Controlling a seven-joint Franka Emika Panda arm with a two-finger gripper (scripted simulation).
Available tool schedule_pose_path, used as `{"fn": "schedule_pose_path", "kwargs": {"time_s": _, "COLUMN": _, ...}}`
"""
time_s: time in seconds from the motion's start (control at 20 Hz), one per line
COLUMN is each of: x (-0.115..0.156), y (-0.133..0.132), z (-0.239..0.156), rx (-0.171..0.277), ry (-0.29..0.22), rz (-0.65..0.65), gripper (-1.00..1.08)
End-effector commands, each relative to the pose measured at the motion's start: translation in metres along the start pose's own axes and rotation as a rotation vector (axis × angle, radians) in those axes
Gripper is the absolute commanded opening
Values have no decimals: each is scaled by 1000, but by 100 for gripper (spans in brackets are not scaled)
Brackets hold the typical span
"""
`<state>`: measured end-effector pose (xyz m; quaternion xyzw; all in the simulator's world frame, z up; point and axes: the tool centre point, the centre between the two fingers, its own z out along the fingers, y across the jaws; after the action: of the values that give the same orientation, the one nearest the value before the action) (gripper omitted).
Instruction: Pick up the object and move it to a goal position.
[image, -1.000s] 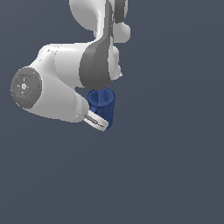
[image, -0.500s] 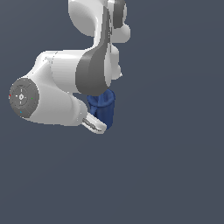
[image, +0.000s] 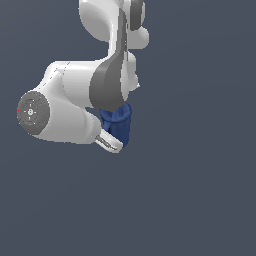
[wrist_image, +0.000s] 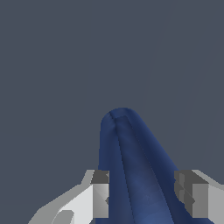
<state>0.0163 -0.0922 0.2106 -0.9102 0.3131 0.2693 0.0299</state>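
The dark blue mug (image: 119, 126) shows in the exterior view just under the arm's grey and white wrist, partly hidden by it. One white finger (image: 109, 142) lies against its lower side. In the wrist view the mug (wrist_image: 131, 166) sits between the two fingers, one pad (wrist_image: 100, 199) on one side and the other pad (wrist_image: 192, 199) on the other. My gripper (wrist_image: 142, 199) is open around the mug, which still stands on the ground. The handle is not clearly visible.
The arm's large white links (image: 65, 107) fill the exterior view's upper left. The background is a plain dark grey-blue surface with no other objects in view.
The arm has moved only slightly and the wrist now covers more of the mug's top. The mug is not yet gripped.
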Motion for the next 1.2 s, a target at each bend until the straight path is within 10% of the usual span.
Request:
{"fn": "schedule_pose_path", "kwargs": {"time_s": 0.0, "x": 0, "y": 0, "z": 7, "rx": 0, "ry": -1, "rz": 0, "gripper": 28}}
{"fn": "schedule_pose_path", "kwargs": {"time_s": 0.45, "x": 0, "y": 0, "z": 20, "rx": 0, "ry": -1, "rz": 1, "gripper": 28}}
{"fn": "schedule_pose_path", "kwargs": {"time_s": 0.5, "x": 0, "y": 0, "z": 20, "rx": 0, "ry": -1, "rz": 1, "gripper": -100}}
{"fn": "schedule_pose_path", "kwargs": {"time_s": 1.15, "x": -3, "y": -3, "z": 20, "rx": 0, "ry": -1, "rz": 1, "gripper": -100}}
